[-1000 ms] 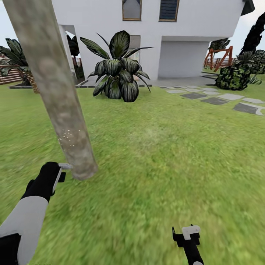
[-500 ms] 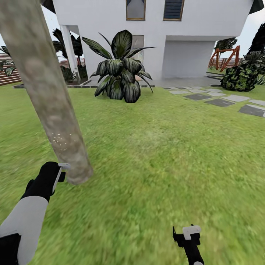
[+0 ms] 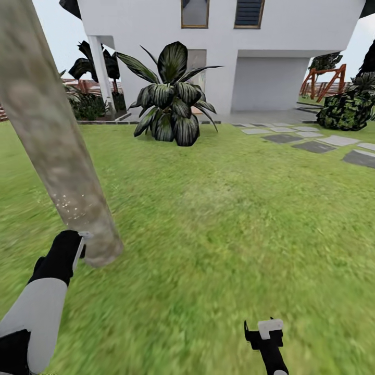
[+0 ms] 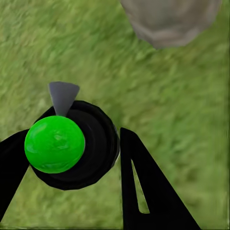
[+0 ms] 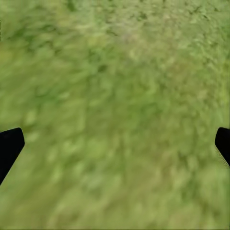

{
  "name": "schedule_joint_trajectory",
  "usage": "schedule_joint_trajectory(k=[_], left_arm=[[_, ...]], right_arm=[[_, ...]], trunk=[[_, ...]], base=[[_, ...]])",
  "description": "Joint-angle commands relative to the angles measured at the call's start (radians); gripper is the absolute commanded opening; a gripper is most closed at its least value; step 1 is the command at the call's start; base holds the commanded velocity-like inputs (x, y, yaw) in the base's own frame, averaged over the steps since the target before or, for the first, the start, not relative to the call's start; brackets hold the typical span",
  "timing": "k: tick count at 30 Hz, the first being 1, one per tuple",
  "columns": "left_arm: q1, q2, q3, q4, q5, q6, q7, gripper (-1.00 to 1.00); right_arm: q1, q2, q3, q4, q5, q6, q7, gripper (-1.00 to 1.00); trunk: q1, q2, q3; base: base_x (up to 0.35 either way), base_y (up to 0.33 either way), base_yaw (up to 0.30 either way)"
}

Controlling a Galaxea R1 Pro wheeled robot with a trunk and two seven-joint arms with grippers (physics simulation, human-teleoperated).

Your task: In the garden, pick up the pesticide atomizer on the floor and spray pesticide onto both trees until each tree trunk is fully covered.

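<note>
Atomizer at the trunk

My left gripper [image 4: 72, 158] pinches the atomizer [image 4: 72, 146] just beside the tree trunk [image 3: 57, 156], white specks low on it; my right gripper [image 5: 115, 143] hangs spread over grass [image 3: 224, 219].

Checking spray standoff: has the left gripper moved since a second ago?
Yes: the left gripper now sits closer to the thick grey-beige tree trunk; the whole view shifted too.
</note>
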Motion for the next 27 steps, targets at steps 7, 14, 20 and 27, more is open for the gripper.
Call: schedule_joint_trajectory(k=[7, 14, 20, 27], left_arm=[[0.001, -0.004, 0.009, 0.012, 0.006, 0.003, 0.004, -1.0], [0.001, -0.008, 0.005, 0.012, 0.12, -0.002, 0.01, -1.0], [0.003, -0.006, 0.002, 0.013, 0.121, -0.003, 0.014, -1.0], [0.026, -0.006, -0.004, 0.013, 0.114, -0.003, 0.015, -1.0]], right_arm=[[0.0, 0.0, 0.009, 0.0, -0.005, -0.001, -0.004, 1.0], [0.0, 0.0, 0.009, 0.0, -0.005, -0.001, -0.003, 1.0], [0.0, 0.0, 0.009, 0.0, -0.005, -0.002, -0.003, 1.0], [0.0, 0.0, 0.009, 0.0, -0.005, -0.001, -0.003, 1.0]], trunk=[[0.0, 0.0, -0.001], [0.0, 0.0, -0.001], [0.0, 0.0, -0.001], [0.0, 0.0, -0.001]], base=[[0.104, -0.25, 0.271], [0.002, -0.275, 0.276], [0.086, -0.264, 0.141], [0.214, -0.212, 0.005]])
